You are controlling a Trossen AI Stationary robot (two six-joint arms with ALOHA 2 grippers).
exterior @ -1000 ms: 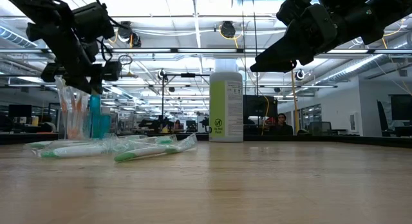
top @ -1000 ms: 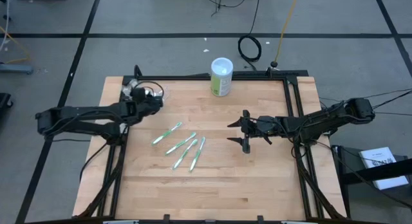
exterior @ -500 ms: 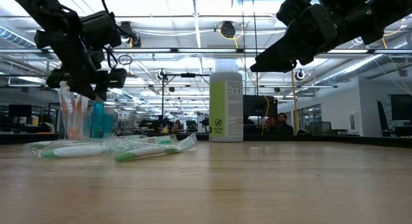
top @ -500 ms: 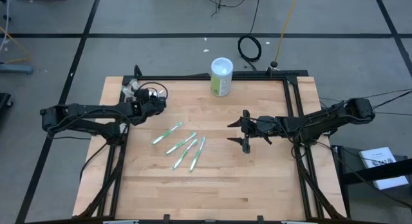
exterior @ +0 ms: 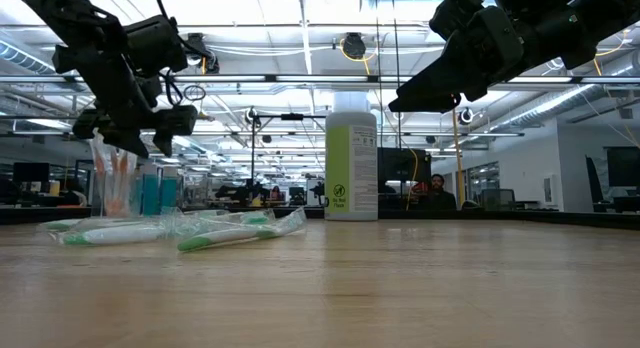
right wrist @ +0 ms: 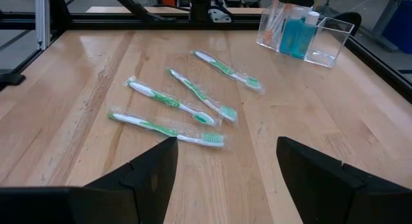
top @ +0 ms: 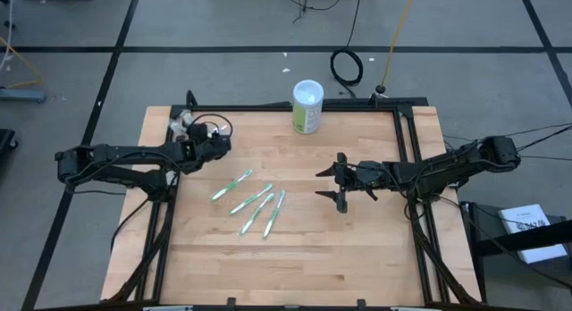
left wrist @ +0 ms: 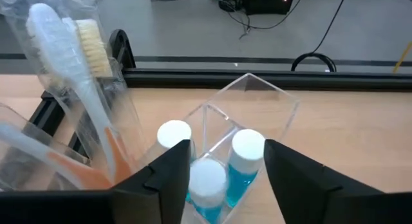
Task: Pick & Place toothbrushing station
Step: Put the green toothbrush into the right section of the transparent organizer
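No readable text anywhere. The green-and-white canister (exterior: 351, 158) has a label with a small round black symbol and a few lines of tiny print beside it, too small to make out. A white sheet (top: 529, 223) on the floor, well off to the side of that canister past the worktop's edge, carries dark print, also illegible. No brand marks legible on the wrapped toothbrushes (right wrist: 187, 95) or the teal tubes (left wrist: 247, 161).
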